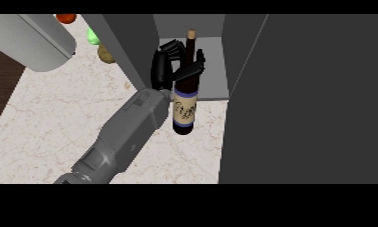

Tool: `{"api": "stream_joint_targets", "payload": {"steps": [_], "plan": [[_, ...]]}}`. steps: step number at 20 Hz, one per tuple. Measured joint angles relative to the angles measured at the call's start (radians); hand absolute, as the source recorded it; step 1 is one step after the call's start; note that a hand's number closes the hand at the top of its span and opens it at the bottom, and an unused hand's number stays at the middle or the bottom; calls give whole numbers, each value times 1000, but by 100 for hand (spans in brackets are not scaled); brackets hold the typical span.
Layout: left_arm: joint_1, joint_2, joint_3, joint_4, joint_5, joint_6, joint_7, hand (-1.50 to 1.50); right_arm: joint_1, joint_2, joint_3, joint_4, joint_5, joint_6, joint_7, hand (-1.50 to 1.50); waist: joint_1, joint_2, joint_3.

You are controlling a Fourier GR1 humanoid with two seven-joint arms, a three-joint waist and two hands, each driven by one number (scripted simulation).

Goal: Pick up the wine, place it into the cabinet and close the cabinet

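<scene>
A dark wine bottle with a cream label and a tan cork top is held in my left hand, whose fingers and thumb curl round its upper body. The bottle stands roughly upright in the view. Its neck is in front of the open cabinet's light grey inside, and its base hangs over the counter just before the opening. The cabinet's dark door stands open and fills the right of the view. My right hand does not show.
The marbled counter spreads to the left. A big grey rounded object lies at upper left, with a red item, a green one and a tan one beside the cabinet's left wall.
</scene>
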Motion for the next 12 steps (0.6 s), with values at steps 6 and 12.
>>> {"api": "stream_joint_targets", "payload": {"steps": [6,12], "plan": [[-101,0,-2,151,15,2,9,150,-13,-2,10,6,-10,23,-10,-150,-15,6,0],[-98,0,-33,224,36,8,-3,150,-20,3,24,7,-13,30,-15,-150,-31,10,0]]}}
